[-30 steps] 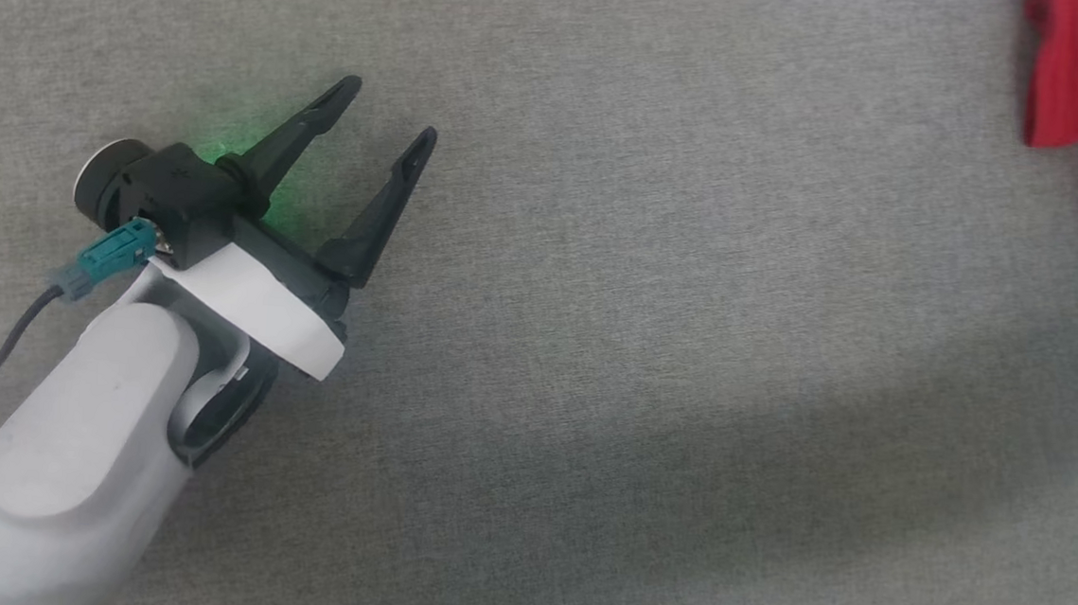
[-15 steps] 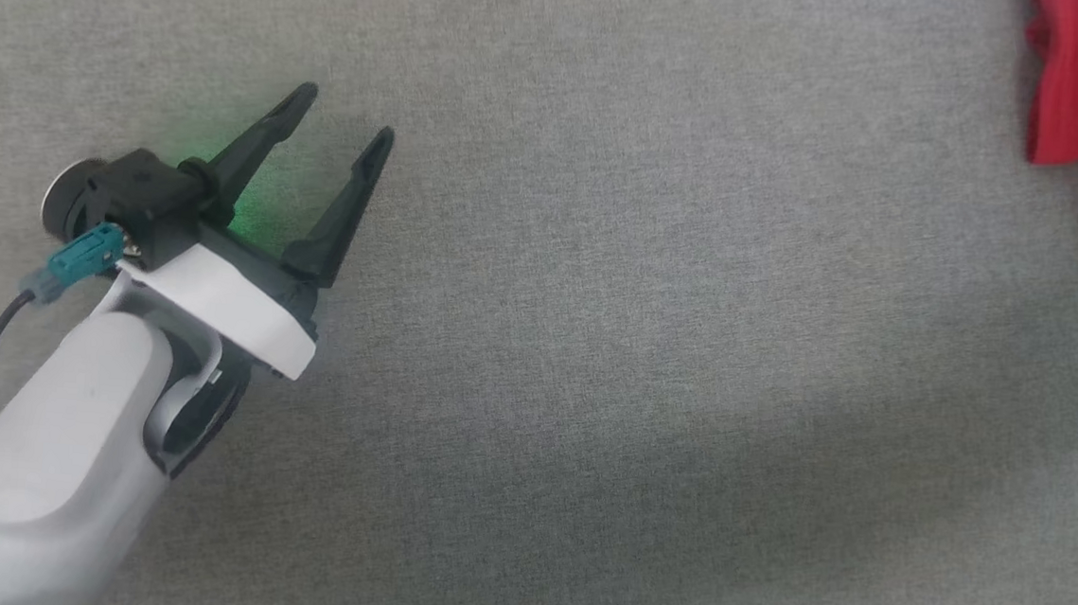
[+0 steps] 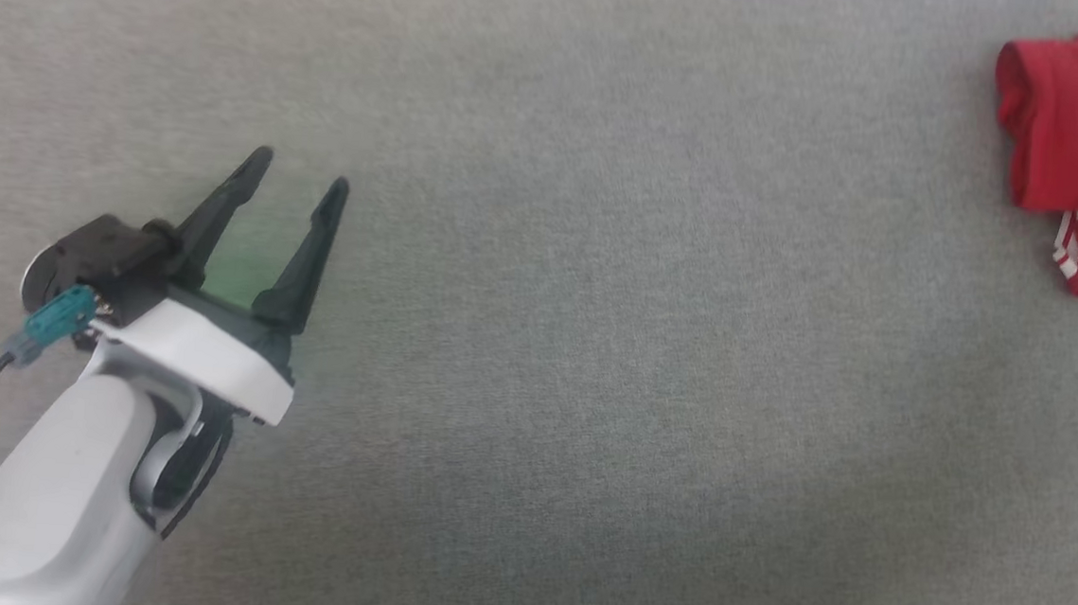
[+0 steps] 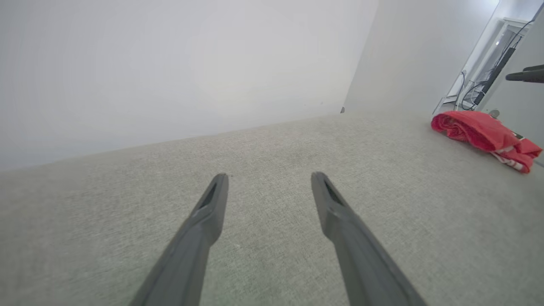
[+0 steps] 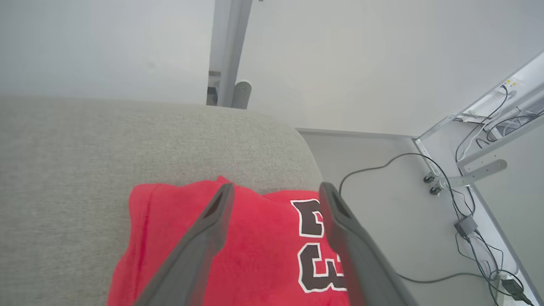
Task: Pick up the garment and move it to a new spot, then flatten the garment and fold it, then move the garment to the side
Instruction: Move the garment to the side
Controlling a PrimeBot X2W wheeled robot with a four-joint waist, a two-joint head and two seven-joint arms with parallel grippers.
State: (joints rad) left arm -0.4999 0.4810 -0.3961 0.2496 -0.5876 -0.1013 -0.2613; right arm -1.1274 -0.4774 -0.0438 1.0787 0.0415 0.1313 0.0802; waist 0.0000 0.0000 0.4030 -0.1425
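status: right pincer [image 5: 276,187] has its jaws spread as wide as they go, nothing gripped. garment [image 5: 255,255] lies directly beneath and between its fingers as a compact red bundle, with dark white-outlined digits just under the right finger. can't tell whether the tips touch the cloth. just past the tips the bundle ends, then comes a strip of grey tabletop [image 5: 85,170] and its rounded corner. the bundle's right side sits close to that edge, with floor [image 5: 382,221] beyond.

left pincer [image 3: 303,168] is likewise wide open and empty over bare tabletop. the garment is well away, ahead and to its right.

handling, my read: thin jersey cloth, so light, limp and not fragile. it won't hold its shape when lifted. the layers look free to slide, so a pinch on the top layer alone would probably peel the fold open. better to come down on the thick rolled fold at the right pincer's left and close through every layer. the striped trim looks firmer and could serve as a second hold. low snag risk, but the edge is close, so any drag should go inward.
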